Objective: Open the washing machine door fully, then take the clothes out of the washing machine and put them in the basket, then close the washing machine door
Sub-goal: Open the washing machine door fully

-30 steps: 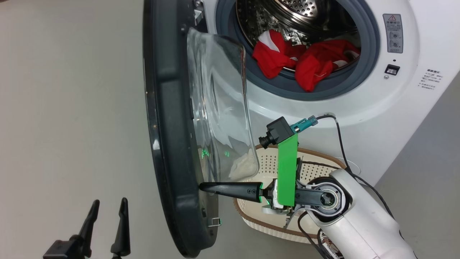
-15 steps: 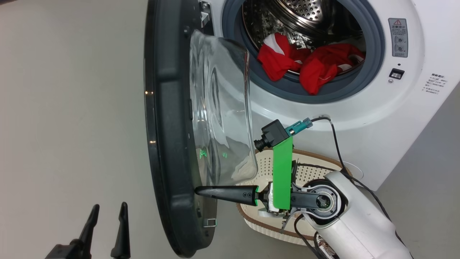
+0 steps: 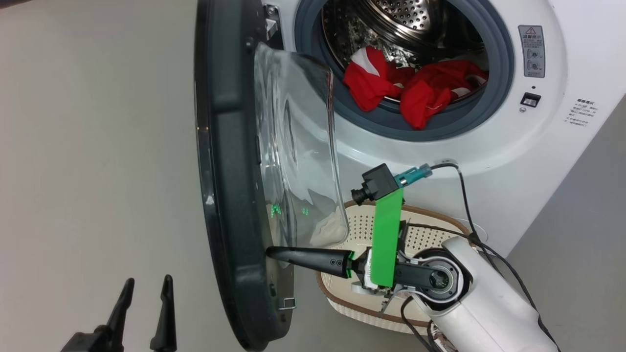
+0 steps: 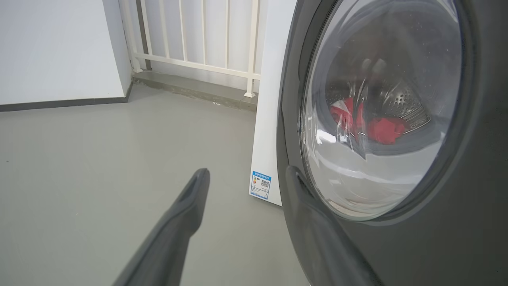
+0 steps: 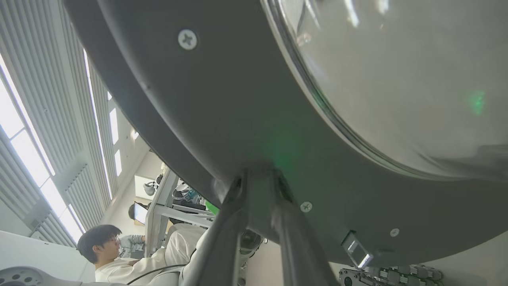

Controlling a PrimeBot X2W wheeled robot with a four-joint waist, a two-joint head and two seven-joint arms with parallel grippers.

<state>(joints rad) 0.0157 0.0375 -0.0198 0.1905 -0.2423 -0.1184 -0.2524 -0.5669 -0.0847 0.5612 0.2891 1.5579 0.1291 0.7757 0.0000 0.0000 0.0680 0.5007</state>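
Soft, even daylight in the head view, barely a shadow on the floor [image 3: 98, 146]. Right wrist view: windows [image 5: 59, 202] blow out white at the left edge, a green glow tints the washing machine door [image 5: 198, 99]. The left pincer [image 4: 247, 172] looms close, blurred.

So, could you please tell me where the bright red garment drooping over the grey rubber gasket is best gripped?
Pinch the drooping fold of the bright red fabric garment, where it spills over the grey rubber gasket. Come straight in from the front, through the round opening: that fold hangs bunched and free, forward of the perforated steel drum, probably the easiest purchase.
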